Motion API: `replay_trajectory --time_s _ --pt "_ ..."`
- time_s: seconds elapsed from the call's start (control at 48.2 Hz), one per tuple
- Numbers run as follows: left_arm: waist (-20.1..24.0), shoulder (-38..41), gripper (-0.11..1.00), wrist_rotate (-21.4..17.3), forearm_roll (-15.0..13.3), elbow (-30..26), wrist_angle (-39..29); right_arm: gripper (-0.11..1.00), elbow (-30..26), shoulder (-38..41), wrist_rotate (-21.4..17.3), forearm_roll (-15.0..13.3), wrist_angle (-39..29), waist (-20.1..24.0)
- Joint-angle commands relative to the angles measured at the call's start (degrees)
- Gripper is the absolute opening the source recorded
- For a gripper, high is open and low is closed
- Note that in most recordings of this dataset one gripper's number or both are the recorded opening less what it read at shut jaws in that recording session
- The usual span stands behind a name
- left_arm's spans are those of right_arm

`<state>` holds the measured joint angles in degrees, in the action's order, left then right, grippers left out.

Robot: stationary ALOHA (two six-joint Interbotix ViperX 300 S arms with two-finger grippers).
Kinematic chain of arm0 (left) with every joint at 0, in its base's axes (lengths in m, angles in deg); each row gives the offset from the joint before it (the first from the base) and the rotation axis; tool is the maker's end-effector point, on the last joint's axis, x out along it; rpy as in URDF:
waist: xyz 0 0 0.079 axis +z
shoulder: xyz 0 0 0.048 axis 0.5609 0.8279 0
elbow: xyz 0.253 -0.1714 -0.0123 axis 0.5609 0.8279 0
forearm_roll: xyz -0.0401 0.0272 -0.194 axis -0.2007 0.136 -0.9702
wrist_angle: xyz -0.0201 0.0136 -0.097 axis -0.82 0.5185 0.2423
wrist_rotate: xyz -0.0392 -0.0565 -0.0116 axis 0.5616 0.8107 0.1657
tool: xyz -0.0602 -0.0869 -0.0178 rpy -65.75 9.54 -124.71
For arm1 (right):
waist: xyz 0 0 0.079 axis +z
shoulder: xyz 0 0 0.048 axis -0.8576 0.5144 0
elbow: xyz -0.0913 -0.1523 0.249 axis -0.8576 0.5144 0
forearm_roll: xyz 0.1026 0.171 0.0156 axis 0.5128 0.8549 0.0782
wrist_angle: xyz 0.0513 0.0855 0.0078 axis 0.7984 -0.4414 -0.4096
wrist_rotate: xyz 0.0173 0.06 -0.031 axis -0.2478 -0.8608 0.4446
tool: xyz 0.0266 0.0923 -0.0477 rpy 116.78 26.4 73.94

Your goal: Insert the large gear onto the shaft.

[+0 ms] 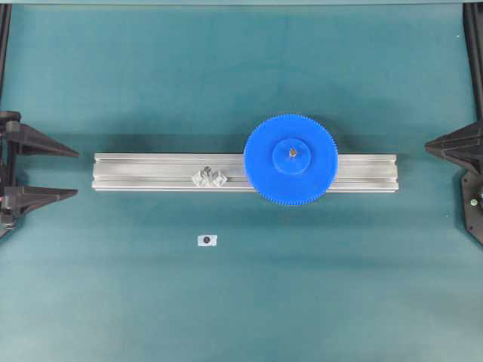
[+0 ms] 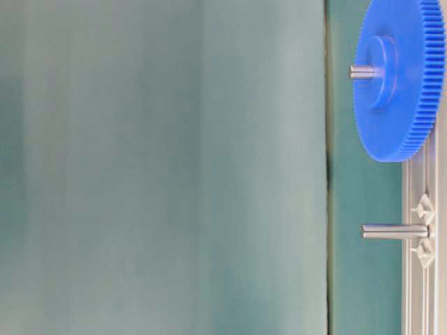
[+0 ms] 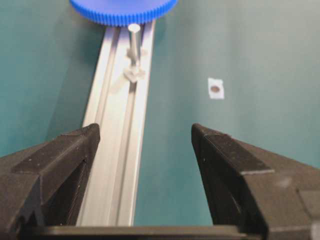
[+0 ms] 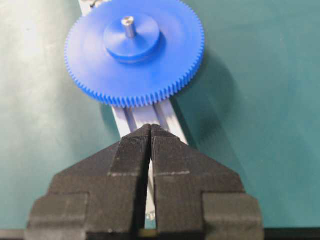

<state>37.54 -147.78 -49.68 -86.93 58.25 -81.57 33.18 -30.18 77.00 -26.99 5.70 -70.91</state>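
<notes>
On a teal work mat [image 1: 241, 68], the large gear [image 1: 290, 159] sits flat on a grooved aluminium rail [image 1: 151, 172], threaded over the shaft [image 1: 291, 152], whose grey tip pokes up through the raised central hub. Seen from the right wrist camera, the blue disc's toothed rim overhangs both edges of the rail, and the pin stands upright at the hub's centre. To the left along the rail in the overhead view, well apart from the gear, stands 1 bare pin [image 3: 133, 42] on a clear faceted mount [image 1: 209, 178] (from table level it appears as a plain grey rod beside the gear). Below the rail, a small white tag with a dark dot [image 1: 207, 240] lies alone on the mat. The left gripper [image 3: 145, 135] hovers off the rail's left end with its 2 black fingers spread wide and nothing between them. The right gripper [image 4: 151, 131] waits off the rail's right end, its fingers pressed together with nothing in them, pointing toward the gear without touching it.
</notes>
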Motion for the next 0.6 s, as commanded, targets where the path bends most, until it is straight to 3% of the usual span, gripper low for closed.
replay_trajectory --time_s 0.0,0.353,0.581 --pt "0.1 0.1 0.75 0.7 0.2 0.0 0.1 0.06 -0.5 0.4 -0.5 0.1 0.5 -0.2" --pt "0.1 -0.1 0.75 2.8 0.2 1.8 0.9 0.06 -0.6 0.4 -0.5 0.2 0.5 -0.1" --pt "0.1 -2.6 0.75 4.5 0.2 4.9 8.2 0.06 -0.5 0.4 -0.5 0.1 0.5 -0.2"
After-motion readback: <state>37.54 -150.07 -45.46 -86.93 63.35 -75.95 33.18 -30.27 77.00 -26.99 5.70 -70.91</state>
